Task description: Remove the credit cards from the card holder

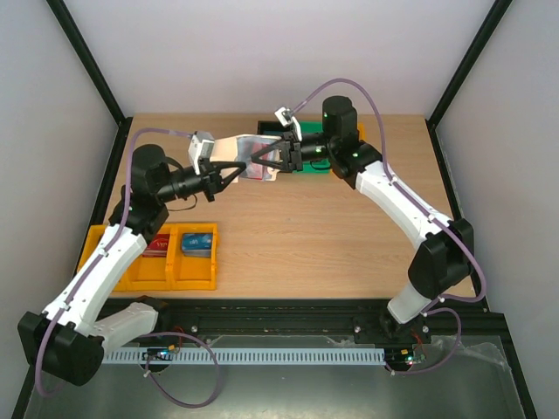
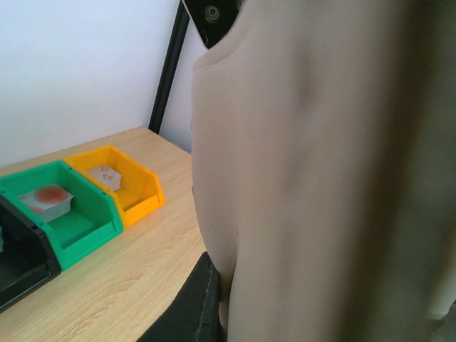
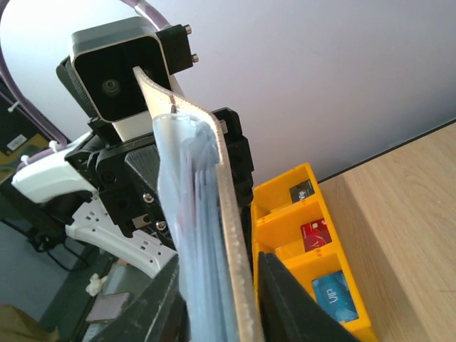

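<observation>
top external view: holder (image 1: 243, 150) hangs over the far middle of the bench (image 1: 306, 244), between the two arms. left jaws are clamped on its cream side, while right jaws sit narrowly around its other end; i cannot tell if they grip. red card (image 3: 314, 234) and blue card (image 3: 302, 191) lie in separate compartments of the yellow bin (image 1: 192, 278).

A light wooden table (image 1: 306, 236) stands inside plain white walls (image 1: 262, 52), with black frame posts (image 1: 90, 61) rising from its far corners; a black rail (image 1: 288, 312) runs along its near edge, and the light is soft and even
</observation>
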`<action>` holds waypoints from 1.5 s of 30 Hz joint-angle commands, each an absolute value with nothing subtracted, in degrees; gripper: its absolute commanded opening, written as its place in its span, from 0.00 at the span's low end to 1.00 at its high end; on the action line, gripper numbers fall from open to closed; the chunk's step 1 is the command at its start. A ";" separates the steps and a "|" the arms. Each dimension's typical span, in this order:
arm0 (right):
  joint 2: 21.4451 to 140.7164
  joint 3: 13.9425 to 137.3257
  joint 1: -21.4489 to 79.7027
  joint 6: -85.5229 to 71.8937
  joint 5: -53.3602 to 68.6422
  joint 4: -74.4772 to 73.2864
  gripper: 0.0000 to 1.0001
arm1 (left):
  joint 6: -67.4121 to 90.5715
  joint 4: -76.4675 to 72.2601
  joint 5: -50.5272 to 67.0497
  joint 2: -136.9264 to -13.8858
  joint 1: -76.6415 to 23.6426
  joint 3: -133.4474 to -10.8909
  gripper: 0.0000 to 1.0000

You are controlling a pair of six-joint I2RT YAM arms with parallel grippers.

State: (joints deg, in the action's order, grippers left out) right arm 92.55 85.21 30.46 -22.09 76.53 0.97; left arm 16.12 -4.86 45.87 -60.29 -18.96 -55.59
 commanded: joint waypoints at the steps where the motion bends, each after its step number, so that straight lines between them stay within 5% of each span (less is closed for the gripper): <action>1: 89.44 84.65 28.81 -22.95 81.10 2.78 0.29 | 15.18 -5.88 45.50 -58.74 -19.34 -55.74 0.02; 13: 86.34 80.98 26.46 -22.68 82.10 3.32 0.45 | 13.89 -7.44 49.09 -57.65 -19.01 -55.41 0.02; 24: 86.95 81.47 27.60 -22.86 79.56 3.76 0.29 | 13.84 -8.57 54.66 -57.69 -18.99 -56.15 0.02; 31: 86.53 81.56 30.26 -23.12 78.22 3.43 0.03 | 13.68 -8.26 51.93 -57.76 -19.10 -56.28 0.02; 32: 86.35 81.54 30.87 -23.12 77.51 3.67 0.02 | 13.52 -7.76 50.13 -57.72 -19.12 -56.14 0.11; 34: 86.07 81.75 31.48 -23.27 75.53 4.25 0.02 | 12.64 -6.40 45.18 -57.66 -19.08 -55.76 0.49; 36: 85.72 82.55 31.55 -22.71 71.38 2.73 0.01 | 10.57 -5.02 40.40 -57.53 -19.12 -55.81 0.70; 42: 86.54 89.57 33.73 -13.41 53.05 -13.01 0.02 | 7.21 -3.98 35.48 -58.50 -20.17 -56.78 0.98; 45: 85.97 89.72 34.45 -13.71 50.99 -13.36 0.01 | 4.49 -2.57 32.39 -59.05 -21.48 -57.05 1.00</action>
